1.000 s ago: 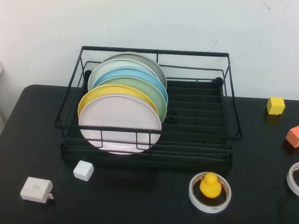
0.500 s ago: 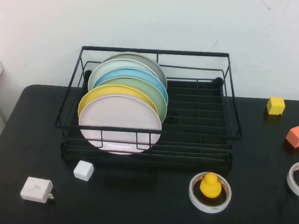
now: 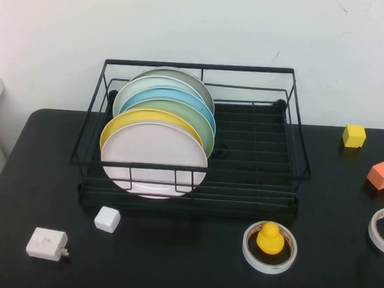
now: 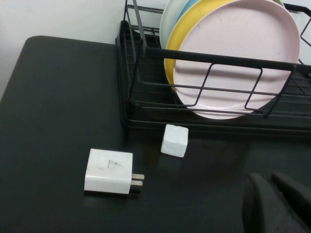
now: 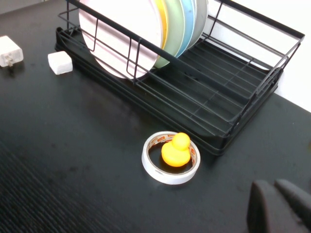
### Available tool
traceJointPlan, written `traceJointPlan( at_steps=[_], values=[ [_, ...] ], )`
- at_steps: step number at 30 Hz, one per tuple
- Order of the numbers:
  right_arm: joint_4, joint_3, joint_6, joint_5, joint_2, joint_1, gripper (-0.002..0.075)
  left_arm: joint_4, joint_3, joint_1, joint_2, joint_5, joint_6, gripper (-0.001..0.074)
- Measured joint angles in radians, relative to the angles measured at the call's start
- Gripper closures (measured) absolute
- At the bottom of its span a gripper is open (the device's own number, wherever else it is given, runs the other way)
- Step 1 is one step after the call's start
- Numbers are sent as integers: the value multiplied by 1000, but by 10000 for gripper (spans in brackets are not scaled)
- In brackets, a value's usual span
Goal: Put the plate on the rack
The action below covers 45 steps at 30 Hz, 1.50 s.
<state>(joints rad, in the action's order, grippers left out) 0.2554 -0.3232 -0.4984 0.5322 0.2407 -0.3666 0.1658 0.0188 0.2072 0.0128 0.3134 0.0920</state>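
Note:
The pale pink plate (image 3: 155, 158) stands upright at the front of a row of plates in the black wire rack (image 3: 292, 131), just in front of the yellow plate (image 3: 124, 121). It also shows in the left wrist view (image 4: 233, 53) and the right wrist view (image 5: 124, 34). Neither gripper shows in the high view. My left gripper (image 4: 274, 201) is shut and empty above the table, in front of the rack (image 4: 136, 73). My right gripper (image 5: 279, 204) is shut and empty above the table in front of the rack's right end (image 5: 252, 102).
A white charger (image 3: 46, 244) and a white cube (image 3: 107, 219) lie at the front left. A yellow duck (image 3: 270, 238) sits inside a tape roll (image 3: 250, 257). A yellow cube (image 3: 354, 135), an orange block (image 3: 381, 175) and another tape roll (image 3: 374, 232) are at the right.

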Motion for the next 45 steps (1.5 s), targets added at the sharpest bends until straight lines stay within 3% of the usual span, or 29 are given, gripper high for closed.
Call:
traceJointPlan(
  at_steps=[45],
  values=[
    [2, 0, 0, 0, -3, 0, 728, -12, -1, 0, 0, 5, -42, 736]
  ],
)
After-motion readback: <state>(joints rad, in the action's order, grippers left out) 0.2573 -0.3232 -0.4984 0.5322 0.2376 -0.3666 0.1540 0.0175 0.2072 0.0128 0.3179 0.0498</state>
